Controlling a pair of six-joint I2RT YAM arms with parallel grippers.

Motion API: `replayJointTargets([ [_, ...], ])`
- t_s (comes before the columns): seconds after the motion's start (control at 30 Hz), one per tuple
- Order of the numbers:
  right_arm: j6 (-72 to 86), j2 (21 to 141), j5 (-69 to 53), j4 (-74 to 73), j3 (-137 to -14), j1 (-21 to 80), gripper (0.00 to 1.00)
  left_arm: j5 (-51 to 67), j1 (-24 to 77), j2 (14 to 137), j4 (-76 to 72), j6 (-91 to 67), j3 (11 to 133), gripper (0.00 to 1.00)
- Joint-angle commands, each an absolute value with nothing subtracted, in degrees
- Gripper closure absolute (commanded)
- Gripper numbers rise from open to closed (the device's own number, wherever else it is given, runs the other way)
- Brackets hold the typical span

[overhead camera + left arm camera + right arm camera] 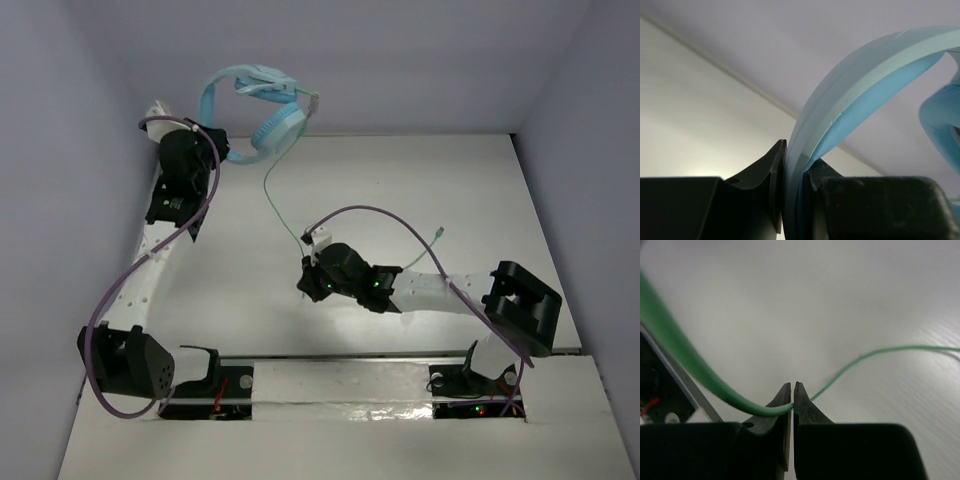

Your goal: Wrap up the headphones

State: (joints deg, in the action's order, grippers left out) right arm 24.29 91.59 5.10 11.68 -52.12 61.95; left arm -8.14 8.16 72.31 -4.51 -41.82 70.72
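Light blue headphones [268,115] sit upper centre of the overhead frame. I see the left gripper [792,167] clamped on the headband [855,80] and the right gripper [792,392] pinched tight on the green cord [700,375] mid-frame.

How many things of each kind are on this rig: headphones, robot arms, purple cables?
Headphones, with green cord: 1
Robot arms: 2, left arm and right arm
Purple cables: 2, left cable and right cable
Total: 5
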Motion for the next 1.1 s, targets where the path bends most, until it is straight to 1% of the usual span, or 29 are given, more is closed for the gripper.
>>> replayJointTargets([
  [0.0, 23.8, 89.5, 9.9, -11.7, -59.4, 64.6, 1.0, -21.8, 12.7, 70.5, -12.6, -36.6, 68.1, 1.0],
  [0.1, 21.3, 87.8, 14.2, -24.0, -66.4, 68.4, 1.0, -27.8, 17.9, 71.0, -14.7, -33.1, 62.6, 1.0],
  [0.2, 19.3, 84.1, 15.8, -33.1, -72.5, 68.9, 1.0, -28.9, 21.4, 71.2, -18.0, -31.4, 56.0, 1.0],
  [0.27, 17.6, 82.1, 17.8, -37.9, -75.6, 68.9, 1.0, -31.6, 25.7, 71.9, -18.8, -29.1, 53.5, 1.0],
  [0.3, 17.2, 81.8, 19.0, -39.6, -78.8, 68.9, 1.0, -32.0, 27.1, 72.2, -18.6, -28.2, 53.1, 1.0],
  [0.4, 15.6, 81.5, 22.6, -44.8, -83.1, 68.9, 1.0, -31.6, 31.9, 73.6, -18.2, -26.8, 50.6, 1.0],
  [0.53, 12.0, 80.5, 22.0, -45.9, -88.1, 68.9, 1.0, -31.2, 35.3, 73.3, -20.8, -25.2, 46.4, 1.0],
  [0.7, 7.6, 82.3, 24.9, -48.3, -94.9, 66.8, 1.0, -23.9, 35.9, 71.1, -24.0, -23.6, 42.7, 1.0],
  [0.83, 6.3, 82.7, 28.4, -48.7, -95.3, 63.5, 1.0, -21.4, 36.4, 67.9, -23.9, -23.5, 40.9, 1.0],
  [1.07, 5.3, 81.3, 32.1, -48.9, -93.6, 58.6, 1.0, -19.0, 36.4, 66.5, -23.1, -24.1, 39.0, 1.0],
])
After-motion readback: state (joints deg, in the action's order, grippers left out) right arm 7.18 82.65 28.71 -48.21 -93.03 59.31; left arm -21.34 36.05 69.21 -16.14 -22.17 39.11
